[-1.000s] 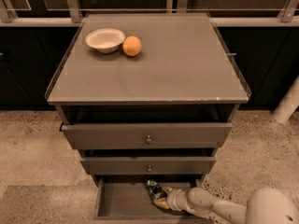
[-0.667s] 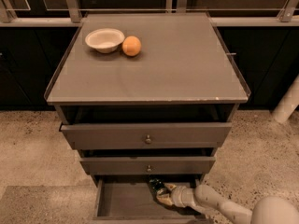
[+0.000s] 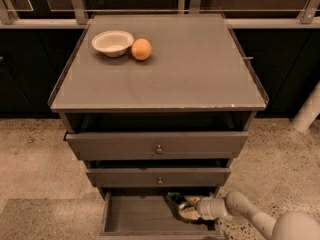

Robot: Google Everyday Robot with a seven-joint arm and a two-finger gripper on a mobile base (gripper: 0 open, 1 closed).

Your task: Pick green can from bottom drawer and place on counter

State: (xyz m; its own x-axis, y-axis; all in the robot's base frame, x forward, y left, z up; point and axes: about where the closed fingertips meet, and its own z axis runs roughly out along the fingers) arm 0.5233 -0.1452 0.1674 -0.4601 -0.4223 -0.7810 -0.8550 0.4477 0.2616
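Note:
The bottom drawer (image 3: 135, 216) is pulled open at the foot of the cabinet. My gripper (image 3: 183, 208) reaches into its right back part from the right, on a pale arm (image 3: 240, 209). It is shut on the green can (image 3: 174, 199), a small dark object with a shiny end, held tilted just under the middle drawer's front (image 3: 158, 176). The can's lower side is hidden by the gripper. The counter (image 3: 190, 69) lies above.
A white bowl (image 3: 112, 42) and an orange fruit (image 3: 141, 49) sit at the counter's back left. The top drawer (image 3: 158, 144) stands slightly open above the middle one. A white post (image 3: 307, 109) stands to the right, and speckled floor surrounds the cabinet.
The gripper and the green can have shifted together to the right inside the bottom drawer. The arm's elbow has moved slightly. The bowl and orange have not moved.

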